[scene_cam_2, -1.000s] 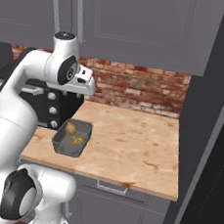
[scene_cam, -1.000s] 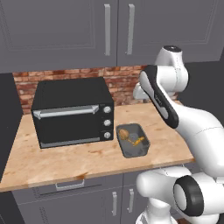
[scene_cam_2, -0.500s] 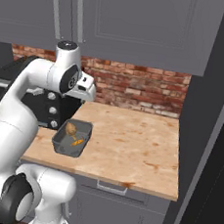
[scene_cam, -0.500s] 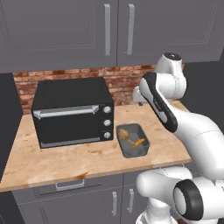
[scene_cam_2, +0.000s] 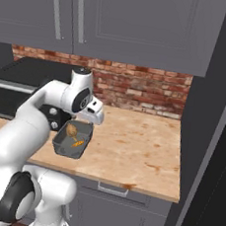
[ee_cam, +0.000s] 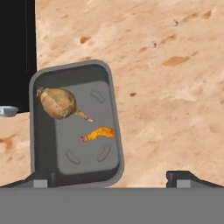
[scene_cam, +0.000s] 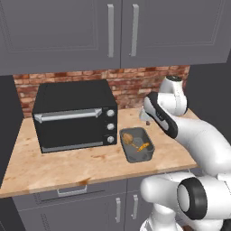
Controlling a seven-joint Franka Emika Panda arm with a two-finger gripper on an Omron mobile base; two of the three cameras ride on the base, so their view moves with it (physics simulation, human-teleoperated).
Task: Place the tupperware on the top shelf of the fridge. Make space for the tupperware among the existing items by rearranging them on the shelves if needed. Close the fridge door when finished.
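my pincer [ee_cam: 111,177] hung open and empty above the wooden surface [ee_cam: 175,87]. the grey tupperware [ee_cam: 74,127] lay on the surface beside the black oven [scene_cam: 74,117], with a drumstick [ee_cam: 59,103] and an orange piece inside.

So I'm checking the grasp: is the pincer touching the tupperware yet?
Apart. The hand view shows the pincer open above the tupperware, its fingertips clear of the rim.
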